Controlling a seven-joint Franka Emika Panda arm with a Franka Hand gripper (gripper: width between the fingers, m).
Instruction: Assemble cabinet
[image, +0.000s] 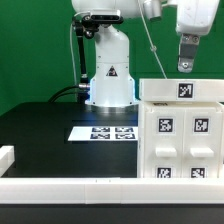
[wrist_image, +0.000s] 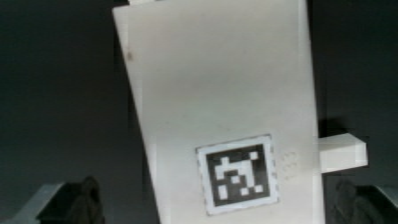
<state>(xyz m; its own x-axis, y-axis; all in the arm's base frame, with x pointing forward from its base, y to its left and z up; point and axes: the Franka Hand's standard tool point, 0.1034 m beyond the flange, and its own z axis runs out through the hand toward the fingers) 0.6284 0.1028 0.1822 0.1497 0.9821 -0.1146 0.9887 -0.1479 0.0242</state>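
The white cabinet (image: 185, 140) stands at the exterior view's right, with several black-and-white tags on its front blocks. A white top piece (image: 183, 90) with one tag lies along its upper edge. My gripper (image: 186, 66) hangs just above this top piece. In the wrist view a long white panel (wrist_image: 214, 90) with a tag (wrist_image: 238, 174) fills the middle, and a small white block (wrist_image: 343, 152) juts from its side. My gripper (wrist_image: 228, 206) is open. Its dark fingers (wrist_image: 68, 203) stand wide apart on either side of the panel, and it holds nothing.
The marker board (image: 108, 132) lies on the black table in front of the robot base (image: 110, 75). A white rail (image: 60, 186) runs along the table's front edge, and a short white block (image: 6, 155) stands at the exterior view's left. A green wall is behind.
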